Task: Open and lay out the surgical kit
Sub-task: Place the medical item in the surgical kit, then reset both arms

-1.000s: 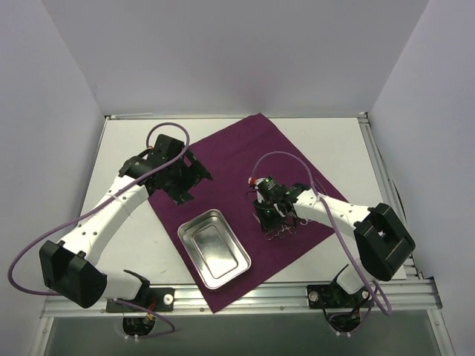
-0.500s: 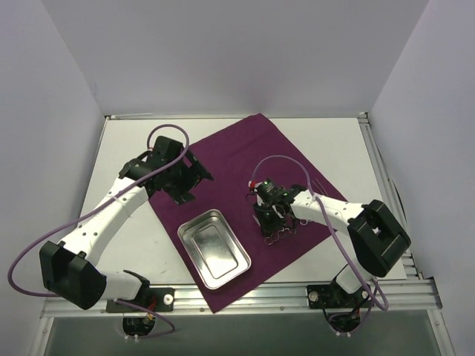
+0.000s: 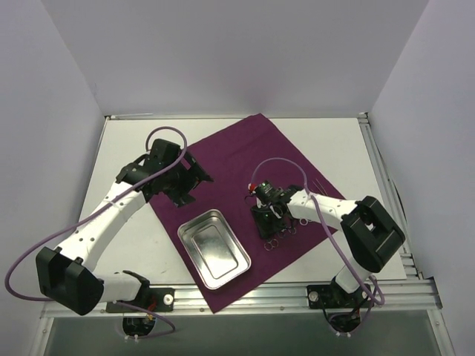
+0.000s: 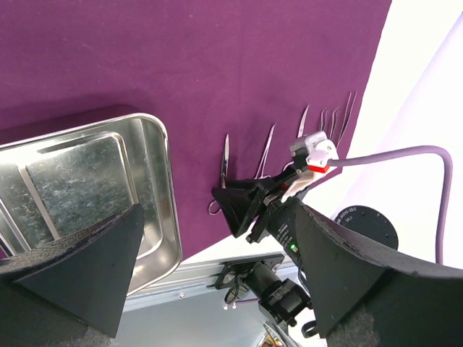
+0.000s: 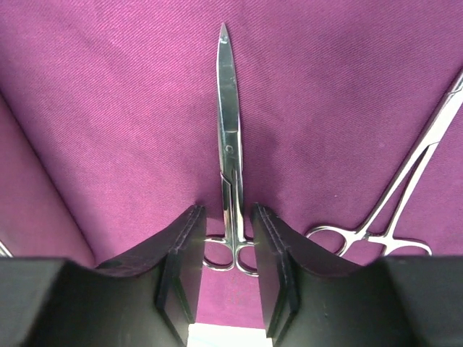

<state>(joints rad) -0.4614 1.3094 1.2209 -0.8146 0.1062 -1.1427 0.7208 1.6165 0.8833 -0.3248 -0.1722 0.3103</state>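
The straight steel ring-handled scissors [image 5: 230,144] lie flat on the dark purple cloth wrap [image 5: 108,87]. My right claw [image 5: 228,217] is partly open, straddling them just above their rings. Ring-handled steel forceps [image 5: 405,188] lie just beside them. The shiny rectangular steel tray [image 3: 215,251] sits on the cloth's near-left part. My left claw [image 4: 217,213] hangs wide open and empty above the cloth, near the tray. The cloth lies spread on the white tabletop [image 3: 326,148].

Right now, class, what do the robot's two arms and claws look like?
The left arm and right arm have white links, black joints and looping lilac cables. The left claw and right claw are black, with two wedge-shaped fingers.
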